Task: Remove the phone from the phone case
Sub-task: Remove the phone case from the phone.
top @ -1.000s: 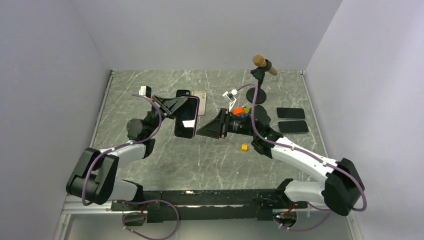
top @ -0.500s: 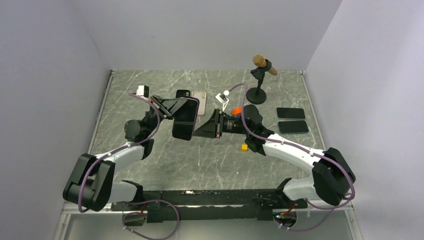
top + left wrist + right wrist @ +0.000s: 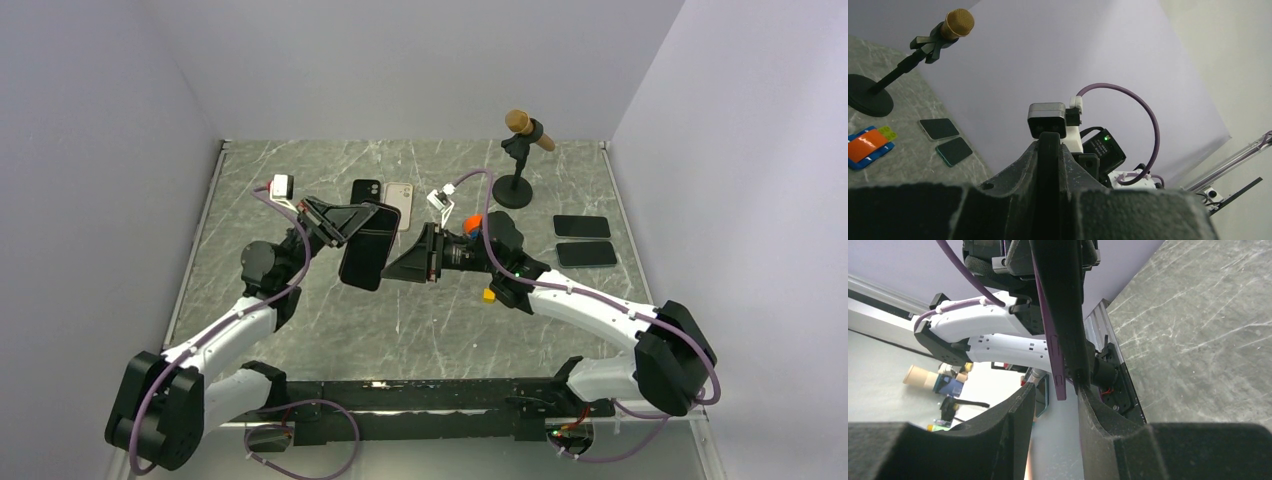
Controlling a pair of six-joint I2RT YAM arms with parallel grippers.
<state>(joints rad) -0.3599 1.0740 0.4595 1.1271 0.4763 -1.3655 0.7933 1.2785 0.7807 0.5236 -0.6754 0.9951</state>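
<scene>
My left gripper is shut on the upper end of a black phone and holds it in the air over the table's middle, screen up. In the left wrist view the phone stands edge-on, clamped between the fingers. The purple case shows as a thin rim along the phone's edge in the right wrist view. My right gripper is open at the phone's lower right edge. In its own view, the right gripper straddles the phone's end, and the right finger is close against it.
A microphone on a round-based stand is at the back. Two dark phones lie at the right. Two more phones or cases lie at the back. A small yellow block is on the near side of the right arm and an orange object is behind it.
The left gripper has carried the phone slightly left and toward the near side. The right gripper has followed leftward and now reaches the phone's lower edge.
</scene>
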